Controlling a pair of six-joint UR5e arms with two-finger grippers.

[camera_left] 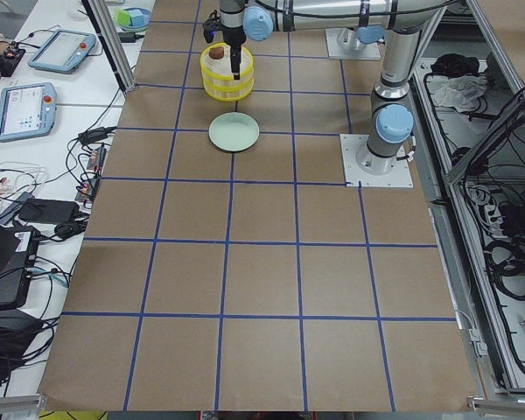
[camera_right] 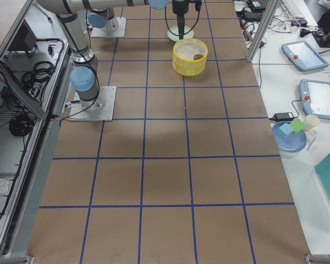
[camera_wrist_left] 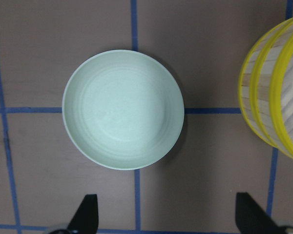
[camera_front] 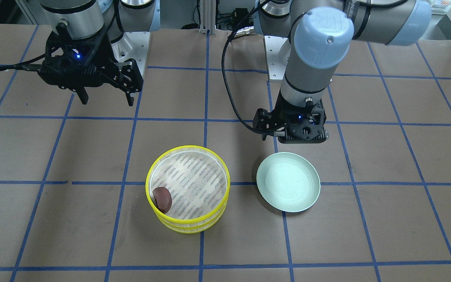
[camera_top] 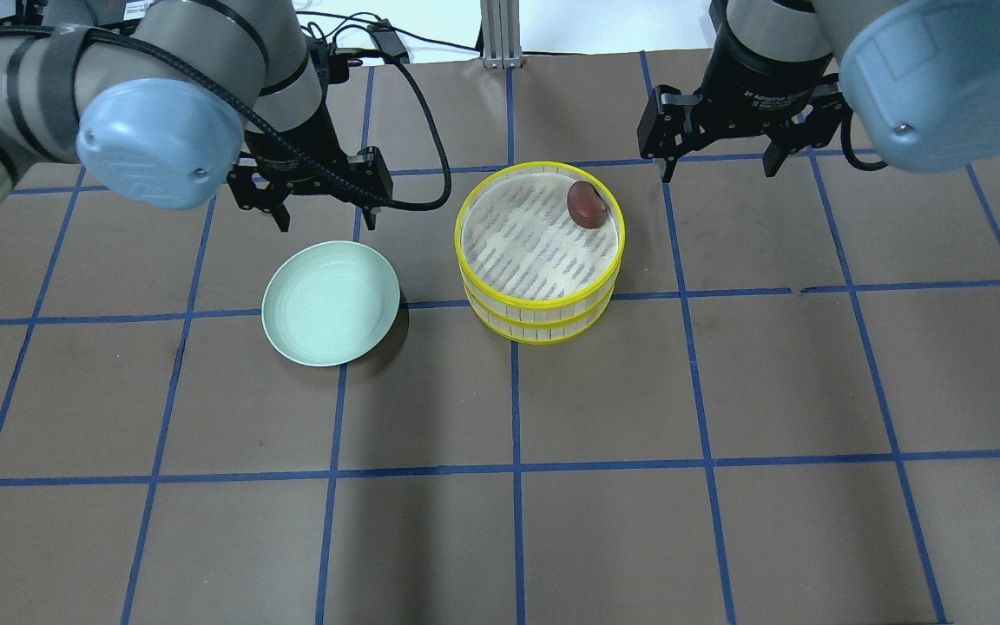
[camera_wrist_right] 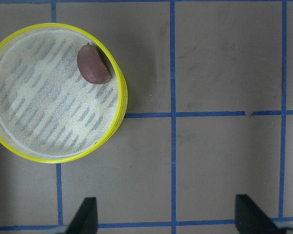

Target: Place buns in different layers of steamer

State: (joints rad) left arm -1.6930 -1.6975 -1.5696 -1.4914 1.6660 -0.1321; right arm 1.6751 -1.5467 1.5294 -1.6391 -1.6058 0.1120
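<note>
Arms aim left pincer [camera_top: 321,222] and right pincer [camera_top: 718,171] downward, spread.

Wrist cameras look straight down, close; overhead and front views, facing oppositely, share the steamer [camera_top: 522,239].

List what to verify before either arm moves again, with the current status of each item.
1. Steamer layers stacked squarely: ok.
2. Brown bun lying in the upper layer, by the rim: ok.
3. White bun in the lower layer: cannot tell, hidden under the upper one.
4. Green plate empty: ok.
5. Left pincer open, holding nothing: ok.
6. Right pincer open, holding nothing: ok.
</note>
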